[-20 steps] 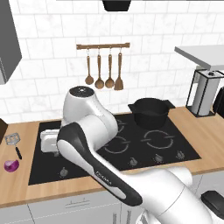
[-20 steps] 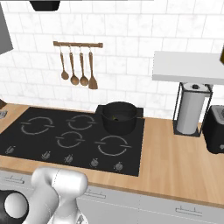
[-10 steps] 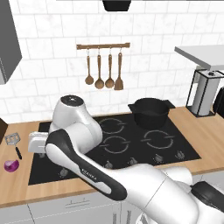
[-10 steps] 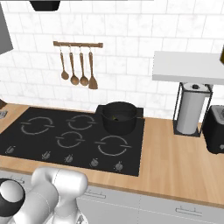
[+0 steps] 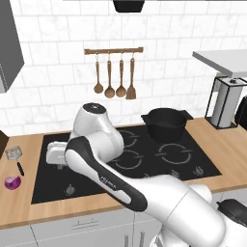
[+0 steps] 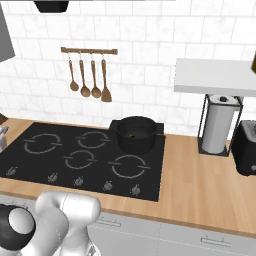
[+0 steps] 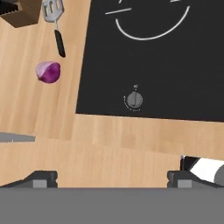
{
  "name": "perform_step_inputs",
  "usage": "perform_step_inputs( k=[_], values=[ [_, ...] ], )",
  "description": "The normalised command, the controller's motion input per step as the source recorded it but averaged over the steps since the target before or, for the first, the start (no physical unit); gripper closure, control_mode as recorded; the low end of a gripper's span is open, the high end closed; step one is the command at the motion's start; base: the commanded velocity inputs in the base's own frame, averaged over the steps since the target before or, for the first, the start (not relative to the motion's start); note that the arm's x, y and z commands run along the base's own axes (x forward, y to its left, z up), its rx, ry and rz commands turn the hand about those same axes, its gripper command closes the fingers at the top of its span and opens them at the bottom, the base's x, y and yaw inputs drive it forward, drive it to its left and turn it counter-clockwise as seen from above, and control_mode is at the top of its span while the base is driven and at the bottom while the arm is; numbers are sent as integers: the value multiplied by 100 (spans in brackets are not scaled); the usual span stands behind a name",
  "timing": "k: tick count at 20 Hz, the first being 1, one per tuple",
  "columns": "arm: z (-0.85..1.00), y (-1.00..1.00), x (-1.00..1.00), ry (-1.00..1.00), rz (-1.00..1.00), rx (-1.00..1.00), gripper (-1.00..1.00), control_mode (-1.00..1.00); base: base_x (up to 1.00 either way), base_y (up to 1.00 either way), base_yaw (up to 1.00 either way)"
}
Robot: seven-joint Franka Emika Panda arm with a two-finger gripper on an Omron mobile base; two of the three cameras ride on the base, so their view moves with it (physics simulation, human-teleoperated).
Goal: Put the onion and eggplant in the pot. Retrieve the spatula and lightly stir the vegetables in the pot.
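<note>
The onion (image 5: 12, 182) was seen lying on the wooden surface (image 5: 19, 202) to the left of the black cooktop (image 5: 159, 159), apart from every other item. Just beyond it lay the spatula (image 5: 15, 157), its slotted metal head toward the wall and its thin black handle pointing toward the onion without touching it. In the hand view the same pair was shown at the upper left: the onion (image 7: 48, 71) on the wood beside the cooktop's edge, and the spatula (image 7: 55, 24) above it, next to a dark brown block (image 7: 22, 11) in the corner. A burner ring and one control knob (image 7: 134, 100) were visible on the black glass.

The pot (image 5: 165, 123) was placed on the rear right burner, well apart from the onion and spatula; from the right base view the pot (image 6: 136, 133) was seen with something small and dark inside, too unclear to be named. Wooden utensils (image 6: 90, 80) were hung from a rail on the tiled wall behind the cooktop. A paper towel holder (image 6: 218, 129) was stood on the surface to the right.

The gripper (image 7: 111, 177) was held over the front strip of wood near the cooktop's corner, its jaws spread wide apart with nothing between them.
</note>
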Motion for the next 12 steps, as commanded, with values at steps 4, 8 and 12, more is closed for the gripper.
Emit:
perform_step_inputs(
  k=[4,8,12],
  values=[
    [0,-48,1,-4,2,-2,-100,-100,0,0,0],
    [0,-41,0,0,1,-6,-100,-100,0,0,0],
    [0,-4,-6,0,0,-4,-100,100,-8,0,0]
  ],
)
